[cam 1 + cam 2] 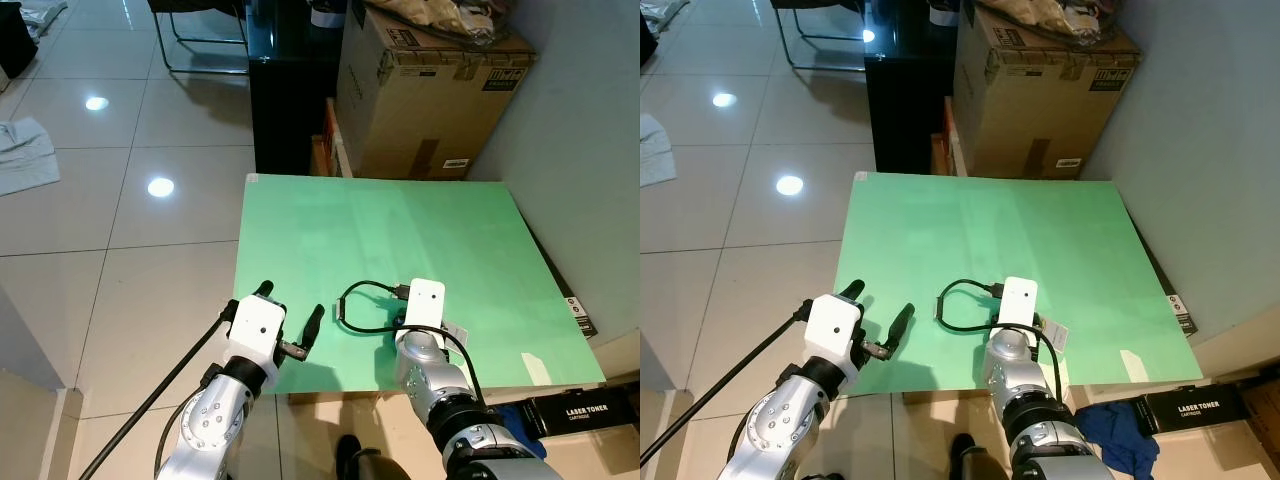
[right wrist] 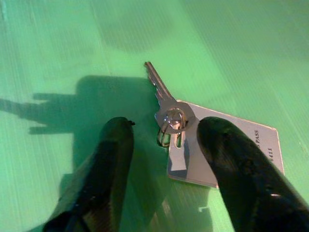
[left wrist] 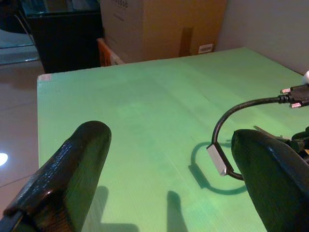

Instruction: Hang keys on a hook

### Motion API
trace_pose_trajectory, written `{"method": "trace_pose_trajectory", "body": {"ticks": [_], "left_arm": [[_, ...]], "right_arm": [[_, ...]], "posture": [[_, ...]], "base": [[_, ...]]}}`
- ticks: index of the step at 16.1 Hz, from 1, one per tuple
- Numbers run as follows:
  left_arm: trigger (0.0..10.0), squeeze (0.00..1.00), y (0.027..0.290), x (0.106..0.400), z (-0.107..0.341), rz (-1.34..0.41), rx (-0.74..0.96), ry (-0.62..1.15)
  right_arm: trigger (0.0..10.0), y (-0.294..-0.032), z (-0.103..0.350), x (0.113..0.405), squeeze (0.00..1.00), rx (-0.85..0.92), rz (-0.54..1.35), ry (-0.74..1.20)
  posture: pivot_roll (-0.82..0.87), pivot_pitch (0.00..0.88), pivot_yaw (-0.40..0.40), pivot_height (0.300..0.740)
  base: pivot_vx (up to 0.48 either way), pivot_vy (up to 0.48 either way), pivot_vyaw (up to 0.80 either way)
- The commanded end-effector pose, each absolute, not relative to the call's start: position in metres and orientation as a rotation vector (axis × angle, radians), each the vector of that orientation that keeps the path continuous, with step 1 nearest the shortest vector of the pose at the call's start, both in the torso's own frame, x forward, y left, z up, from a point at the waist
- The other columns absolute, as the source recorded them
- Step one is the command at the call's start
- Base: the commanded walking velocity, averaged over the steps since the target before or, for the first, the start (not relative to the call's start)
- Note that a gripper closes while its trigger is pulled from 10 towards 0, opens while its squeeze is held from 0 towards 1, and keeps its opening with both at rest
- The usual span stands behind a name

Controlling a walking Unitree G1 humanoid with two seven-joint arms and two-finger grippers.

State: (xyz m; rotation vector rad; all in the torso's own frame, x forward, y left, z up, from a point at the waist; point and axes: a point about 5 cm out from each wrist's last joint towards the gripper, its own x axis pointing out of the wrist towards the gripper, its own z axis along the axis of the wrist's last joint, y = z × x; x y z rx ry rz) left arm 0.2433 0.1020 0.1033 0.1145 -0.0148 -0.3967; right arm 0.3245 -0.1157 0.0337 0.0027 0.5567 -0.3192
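Observation:
A silver key on a ring with a white card tag (image 2: 169, 113) lies flat on the green tabletop (image 1: 380, 230). My right gripper (image 2: 166, 133) is low over it and open. Its two black fingers (image 2: 108, 159) stand on either side of the ring without closing on it. In the left eye view the right wrist's white camera block (image 1: 425, 300) covers the fingers, and a corner of the tag (image 1: 455, 332) peeks out beside it. My left gripper (image 1: 290, 310) hovers open over the table's near left edge, holding nothing.
A black cable (image 1: 350, 300) loops above the table between the grippers. Behind the table stand a large cardboard box (image 1: 430, 90) and a black cabinet (image 1: 290, 90). A grey wall runs along the right. A black toner box (image 1: 585, 412) and blue cloth (image 1: 510, 415) lie on the floor.

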Motion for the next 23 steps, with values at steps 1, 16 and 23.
{"method": "trace_pose_trajectory", "body": {"ticks": [1,16,23], "left_arm": [[10.0,0.00,0.097,0.242,0.100,-0.416,0.102,-0.005],[10.0,0.00,0.095,0.242,0.101,-0.422,0.110,-0.025],[10.0,0.00,0.094,0.243,0.101,-0.429,0.109,-0.022]], "right_arm": [[0.0,-0.119,0.029,0.322,0.00,0.017,-0.331,0.579],[0.0,-0.119,0.028,0.323,0.00,0.087,-0.299,0.581],[0.0,-0.121,0.033,0.324,0.00,0.071,-0.279,0.507]], "posture": [[-0.02,0.218,-0.101,0.740],[-0.02,0.209,-0.103,0.740],[-0.03,0.213,-0.093,0.740]], "base": [[0.000,0.000,0.00],[0.000,0.000,0.00],[0.000,0.000,0.00]]}}
